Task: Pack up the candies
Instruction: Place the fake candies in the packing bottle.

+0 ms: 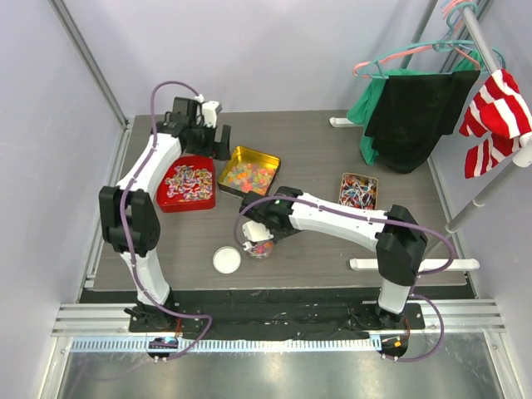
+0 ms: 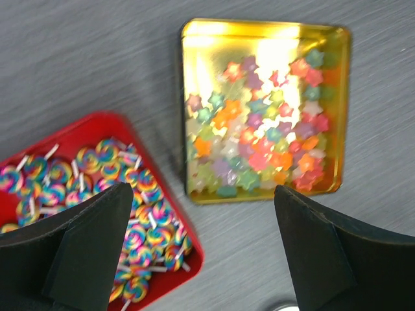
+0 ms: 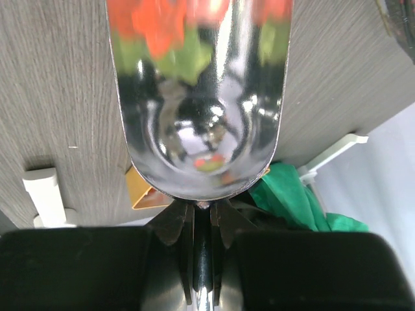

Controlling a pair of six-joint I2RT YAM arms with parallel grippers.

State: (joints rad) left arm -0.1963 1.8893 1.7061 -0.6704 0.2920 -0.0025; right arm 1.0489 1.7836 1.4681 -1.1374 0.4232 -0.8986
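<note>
Worktop: grey wood-grain worktop (image 1: pixel 332 241) with pale walls round it, clothes on a rack (image 1: pixel 416 108) far right.
Candies: star-shaped candies (image 2: pixel 259 136) sit in the gold tin (image 2: pixel 259 26). Swirl lollipops (image 2: pixel 139 214) fill the red tray (image 2: pixel 190 249) just beside it. Some coloured bits are in the little jar (image 1: pixel 260 248) near the front.
Lid: white lid (image 1: pixel 226 260) is off, lying just left of the jar.
Left pincer: left pincer (image 2: pixel 202 191) has its jaws wide apart and holds nothing, hovering over the gap between tray and tin.
Right pincer: right pincer (image 3: pixel 202 259) is clamped on the handle of a shiny metal scoop (image 3: pixel 201 116), right at the jar in the top view. There are red and green blurs at the scoop's far end, and I can't tell if they're sweets or reflections.
Doing it well: looks like the tipping step to me. Keep the scoop's lip centred over the jar mouth and tilt slowly so things slide instead of bouncing out. Don't nudge the jar, since nothing's steadying it.
</note>
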